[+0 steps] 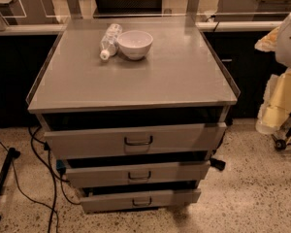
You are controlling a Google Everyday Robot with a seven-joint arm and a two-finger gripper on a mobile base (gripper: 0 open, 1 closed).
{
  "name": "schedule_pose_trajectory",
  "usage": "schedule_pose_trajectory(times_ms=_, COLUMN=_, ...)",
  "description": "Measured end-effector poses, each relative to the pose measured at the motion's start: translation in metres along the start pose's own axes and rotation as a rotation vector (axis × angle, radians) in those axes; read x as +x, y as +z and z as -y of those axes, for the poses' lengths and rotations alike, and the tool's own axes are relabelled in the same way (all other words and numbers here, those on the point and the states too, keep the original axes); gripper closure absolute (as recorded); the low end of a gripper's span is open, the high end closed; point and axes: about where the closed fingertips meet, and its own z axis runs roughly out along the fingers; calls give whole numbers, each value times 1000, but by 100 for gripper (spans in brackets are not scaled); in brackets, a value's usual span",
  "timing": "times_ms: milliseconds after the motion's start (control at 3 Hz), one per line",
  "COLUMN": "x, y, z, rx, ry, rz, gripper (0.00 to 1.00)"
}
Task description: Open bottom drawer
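The bottom drawer [140, 199] is the lowest and shortest of three grey metal drawer fronts on the cabinet, with a small dark wire handle [142, 202] at its centre. Its front sits slightly back from the middle drawer [138, 174], with a dark gap above it. The top drawer [136, 140] is the tallest. My white arm hangs at the right edge of the view, and my gripper [275, 103] is at its pale lower end, well to the right of the cabinet and above the level of the bottom drawer, touching nothing.
A white bowl [135, 43] and a plastic bottle [109, 41] lying on its side sit on the cabinet top [136, 81]. Black cables [43, 178] trail on the floor at the left beside a dark stand leg [2, 178]. A castor [280, 144] is at the right.
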Motion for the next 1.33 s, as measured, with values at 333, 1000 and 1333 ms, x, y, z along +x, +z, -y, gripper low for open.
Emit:
schedule_pose_trajectory(times_ms=333, x=0, y=0, z=0, rx=1, ry=0, rz=0, gripper=1)
schedule_pose_trajectory(times_ms=1000, x=8, y=18, z=-14, rx=-15, ry=66, rz=36, gripper=44)
schedule_pose_trajectory(times_ms=1333, x=16, y=54, z=-43, rx=-48, ry=167, rz=106, gripper=65)
